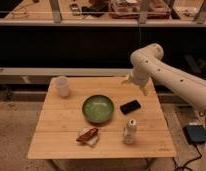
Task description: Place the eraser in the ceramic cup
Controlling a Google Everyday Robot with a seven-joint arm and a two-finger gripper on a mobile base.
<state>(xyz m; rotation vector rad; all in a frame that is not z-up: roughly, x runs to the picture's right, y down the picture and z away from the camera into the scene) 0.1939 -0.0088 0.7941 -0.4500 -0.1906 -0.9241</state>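
in the camera view, the white arm (168, 75) is reaching in from the right side, and the gripper (136, 85) is hanging over the far right part of the wooden table (56, 135), pointing down. its fingers are standing wide apart and they are holding nothing; between them there is only air.

the eraser (130, 106) is lying flat on the table, near the fingers, a little toward the camera from them, and it is not touching them. the green bowl (98, 108) is sitting to the left of the fingers and closer to the camera, just beside the eraser but apart from it.

the ceramic cup (61, 86) is standing upright well apart from the fingers, far to their left, near the far left corner of the table. i cannot tell if something is lying inside it.

a pale bottle (129, 131) is standing upright on the near side of the eraser, farther from the fingers than the eraser. a red-brown and white packet (88, 135) is lying to the left of the bottle, on the near side of the bowl.

a dark flat box (195, 133) is lying on the floor to the right of the table, lower than the fingers.
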